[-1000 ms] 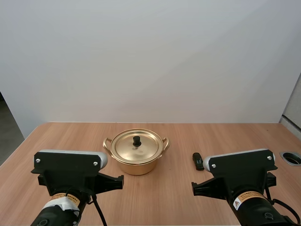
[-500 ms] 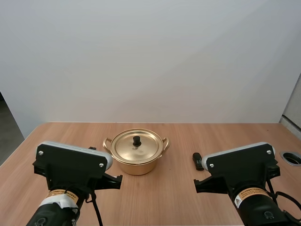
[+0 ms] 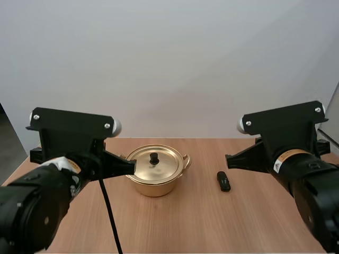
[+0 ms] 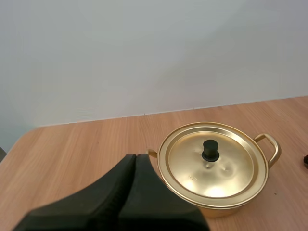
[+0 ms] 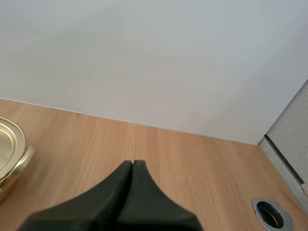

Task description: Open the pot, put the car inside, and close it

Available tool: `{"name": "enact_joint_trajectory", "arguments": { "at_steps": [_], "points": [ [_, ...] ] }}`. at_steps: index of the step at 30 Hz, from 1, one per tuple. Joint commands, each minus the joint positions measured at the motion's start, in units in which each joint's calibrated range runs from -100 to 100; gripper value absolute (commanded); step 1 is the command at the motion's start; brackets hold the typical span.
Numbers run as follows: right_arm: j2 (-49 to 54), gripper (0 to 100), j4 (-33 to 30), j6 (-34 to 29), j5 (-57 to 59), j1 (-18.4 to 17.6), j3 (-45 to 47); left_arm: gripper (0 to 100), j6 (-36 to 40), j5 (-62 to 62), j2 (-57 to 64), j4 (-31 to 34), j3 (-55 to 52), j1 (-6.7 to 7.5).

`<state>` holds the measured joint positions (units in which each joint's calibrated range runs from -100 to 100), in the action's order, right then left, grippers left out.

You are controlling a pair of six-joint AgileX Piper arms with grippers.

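The gold pot stands on the desk, its lid on; the small black car lies to its right, apart from it; the left fingers are pressed together beside the pot, gripping nothing; the right fingers are likewise pressed together, above bare desk.

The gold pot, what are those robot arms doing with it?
Nothing is being held yet. Both hands are shut and empty: the left hand hovers near the gold pot, the right hand over the table. The lid is on the pot, and the small dark car lies on the table at the pot's right, apart from it.
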<state>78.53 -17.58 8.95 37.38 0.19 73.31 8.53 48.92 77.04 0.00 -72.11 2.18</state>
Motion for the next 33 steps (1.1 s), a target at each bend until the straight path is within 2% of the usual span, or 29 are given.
{"name": "enact_joint_trajectory", "arguments": {
  "at_steps": [1,3,5,8,12,13,14,16,18,19,21,23,24,28,33],
  "points": [
    [-0.6,0,-0.3,0.0,-0.5,0.1,-2.3,0,0.0,-6.3,-9.5,-1.0,1.1,0.02],
    [-1.7,0,-0.6,0.5,6.5,0.3,-3.9,0,-0.6,-9.9,-10.8,-0.4,1.5,0.02],
    [-3.2,0,-1.3,0.7,8.8,0.3,-4.2,0,-3.7,-11.7,-11.4,-0.9,2.0,0.02],
    [-6.6,0,0.4,0.7,8.1,0.2,-4.2,0,-14.3,-9.8,-13.8,-4.4,3.9,0.09],
    [-13.0,0,1.9,1.4,7.0,-0.2,-4.2,0,-24.4,-3.6,-20.5,-10.9,6.3,0.09],
    [-14.2,4,1.9,1.4,7.0,-0.4,-4.2,0,-26.8,-2.7,-22.7,-13.4,7.0,0.09],
    [-15.5,18,1.4,1.4,6.9,-0.5,-4.2,1,-29.3,-1.4,-24.6,-15.4,7.6,0.09],
    [-17.1,49,1.1,2.4,5.2,-0.5,-4.2,13,-34.6,2.3,-29.6,-21.0,8.8,0.09],
    [-18.2,84,0.9,4.1,1.9,-0.5,-4.2,31,-38.0,4.4,-34.7,-25.9,10.2,0.09],
    [-18.8,92,0.9,4.5,0.6,-0.5,-4.2,42,-39.1,4.8,-37.1,-27.9,11.0,0.09],
    [-20.3,90,-0.3,4.6,-0.8,-0.5,-4.2,60,-40.1,6.6,-41.0,-30.3,13.0,0.09],
    [-22.2,82,-2.0,4.6,-2.6,-0.5,-4.2,69,-40.3,9.1,-44.4,-30.8,15.8,0.09],
    [-23.3,79,-2.5,4.6,-3.8,-0.5,-4.2,71,-40.7,10.9,-45.9,-31.1,17.3,0.09],
    [-28.7,79,-2.4,4.6,-7.6,-0.5,-4.5,71,-42.0,16.7,-50.0,-34.7,22.1,0.09],
    [-36.0,79,0.0,4.6,-7.6,-0.5,-8.5,71,-42.2,16.9,-52.3,-35.2,25.9,0.09]
  ]
}}
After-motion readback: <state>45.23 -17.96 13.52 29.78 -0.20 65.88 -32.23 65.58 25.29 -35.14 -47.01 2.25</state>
